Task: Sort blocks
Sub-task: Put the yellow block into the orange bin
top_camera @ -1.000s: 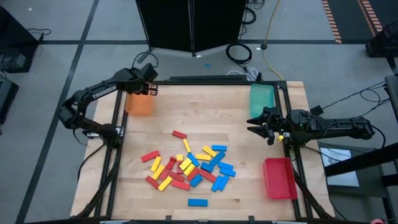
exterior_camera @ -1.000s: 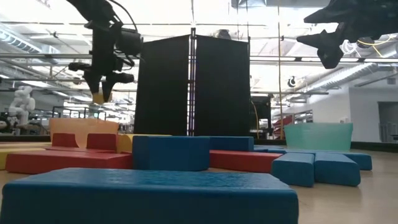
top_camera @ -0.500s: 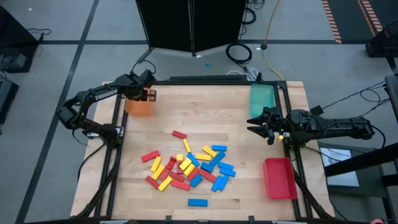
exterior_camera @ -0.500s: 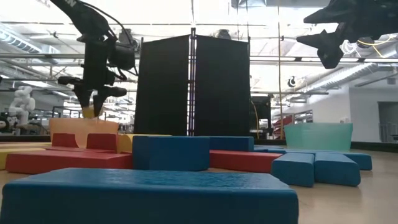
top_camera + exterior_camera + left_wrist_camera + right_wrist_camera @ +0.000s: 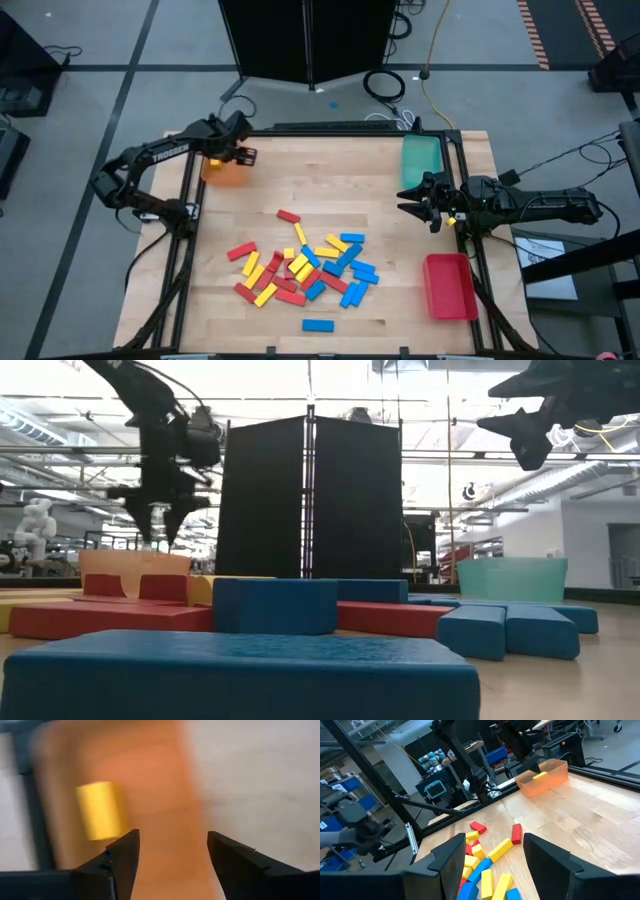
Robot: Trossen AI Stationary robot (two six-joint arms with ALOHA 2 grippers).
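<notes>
Blocks and trays — a count

Three trays: orange [image 5: 224,170] at ten o'clock, teal [image 5: 421,158] at two, red [image 5: 449,286] at four — roughly thirty blocks [image 5: 300,270] piled centrally, exact number unclear.

Tabletop [image 5: 330,190]: pale wood, visible grain, matt. Blocks [image 5: 300,270]: solid-coloured, smooth, matt; look plastic. Orange tray [image 5: 543,781]: translucent plastic, slight sheen. Teal tray [image 5: 512,579]: translucent plastic. Red tray [image 5: 448,286]: opaque plastic. Frame rails [image 5: 186,250] at the tabletop edge: dark metal.
</notes>
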